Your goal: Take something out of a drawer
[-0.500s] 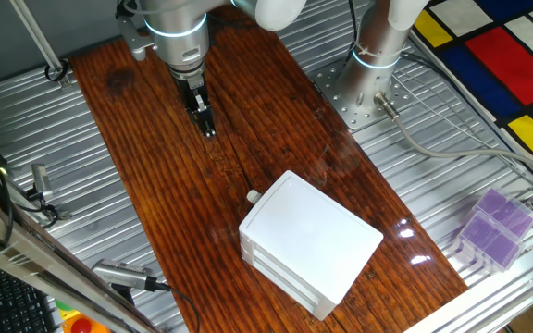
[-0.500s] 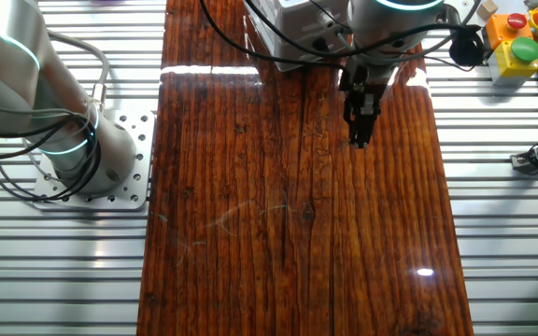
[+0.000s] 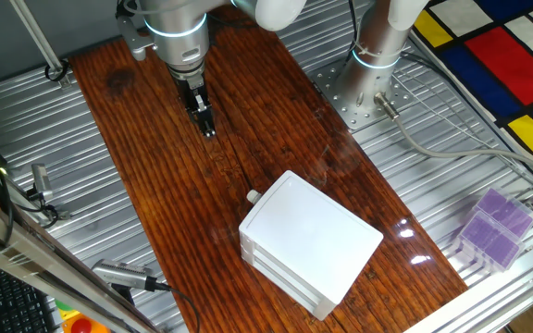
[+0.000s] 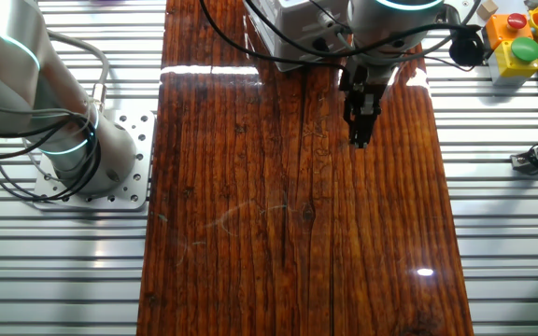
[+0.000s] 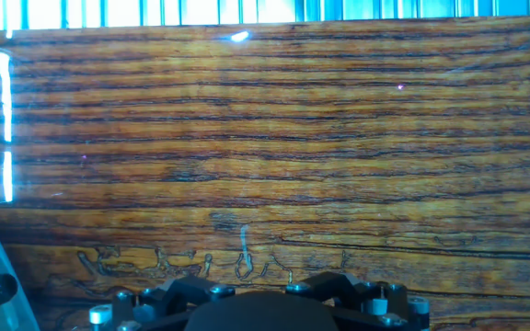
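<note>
The white stacked box [image 3: 311, 242] sits on the wooden table near its front end. Its uppermost drawer [image 3: 276, 222] is pushed in, with the small round white knob [image 3: 251, 196] sticking out toward the arm. The tan block is hidden; nothing of it shows. My gripper [image 3: 208, 128] hangs over the far part of the table, well apart from the box, its fingers close together and empty. It also shows in the other fixed view [image 4: 360, 138]. The hand view shows mostly bare wood and the gripper's dark body [image 5: 265, 311]; the fingertips are out of view there.
The dark wooden board [image 3: 155, 185] lies on ribbed metal. The arm's base [image 3: 373, 55] stands at the back right. A purple box [image 3: 495, 227] lies at the right edge. Red, yellow and green buttons [image 4: 521, 37] sit at the near left corner.
</note>
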`<action>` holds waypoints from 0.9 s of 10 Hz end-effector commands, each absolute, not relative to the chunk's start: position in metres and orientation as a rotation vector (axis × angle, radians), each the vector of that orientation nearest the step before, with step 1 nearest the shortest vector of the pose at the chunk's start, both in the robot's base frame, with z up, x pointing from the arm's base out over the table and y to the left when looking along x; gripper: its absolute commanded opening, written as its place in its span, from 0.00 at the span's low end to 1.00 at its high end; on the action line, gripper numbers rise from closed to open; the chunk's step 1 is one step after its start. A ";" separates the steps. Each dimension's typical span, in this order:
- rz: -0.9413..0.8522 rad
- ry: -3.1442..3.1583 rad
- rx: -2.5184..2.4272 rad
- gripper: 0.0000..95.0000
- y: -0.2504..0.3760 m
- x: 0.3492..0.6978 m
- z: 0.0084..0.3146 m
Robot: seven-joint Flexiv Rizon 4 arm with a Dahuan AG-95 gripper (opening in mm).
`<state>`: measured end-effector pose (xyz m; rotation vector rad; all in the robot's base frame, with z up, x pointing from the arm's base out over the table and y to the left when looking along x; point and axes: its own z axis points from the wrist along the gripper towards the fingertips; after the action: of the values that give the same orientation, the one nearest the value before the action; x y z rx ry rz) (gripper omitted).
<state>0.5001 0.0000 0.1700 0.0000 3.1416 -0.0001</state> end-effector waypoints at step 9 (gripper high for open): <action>0.056 3.100 -0.766 0.00 0.048 0.504 0.177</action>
<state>0.5025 0.0299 0.1754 -0.6829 3.1042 0.0716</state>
